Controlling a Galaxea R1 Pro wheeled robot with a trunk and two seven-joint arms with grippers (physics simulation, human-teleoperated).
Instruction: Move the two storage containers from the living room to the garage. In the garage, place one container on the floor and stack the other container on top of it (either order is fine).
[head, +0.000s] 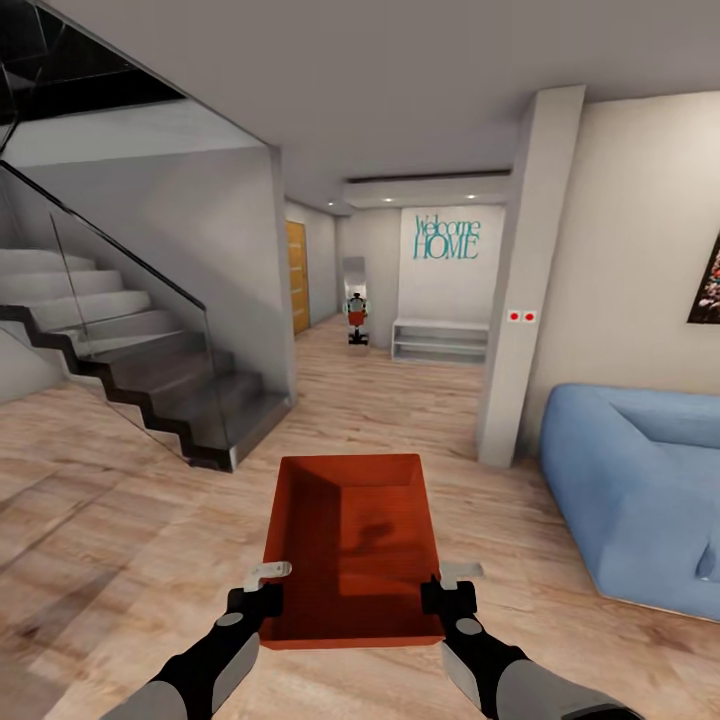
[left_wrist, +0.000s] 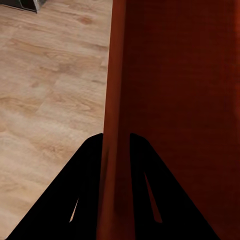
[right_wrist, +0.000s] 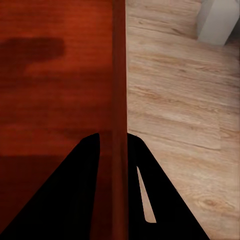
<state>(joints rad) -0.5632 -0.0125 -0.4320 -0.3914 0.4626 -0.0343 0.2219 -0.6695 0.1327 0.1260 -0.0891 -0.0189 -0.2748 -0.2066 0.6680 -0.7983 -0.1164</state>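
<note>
bin (head: 352, 545): orange-red, carried level in front of the robot above the wood floor (head: 120, 520) | left gripper (head: 262, 598): clamped on bin's left wall | right gripper (head: 441, 594): clamped on bin's right wall | surroundings: stairs (head: 130, 350) to the left, blue sofa (head: 640, 490) to the right, hallway ahead

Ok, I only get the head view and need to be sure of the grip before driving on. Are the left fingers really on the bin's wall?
Observer: Yes. In the left wrist view the two dark fingers straddle the side wall of the storage container, one on each side.
Operator: And the right side?
Observer: Same: the right fingers sit astride the opposite wall, inner one over the bin's floor.
Operator: Anything under the bin?
Observer: Beside that wall the right wrist view shows light wood plank floor.
</note>
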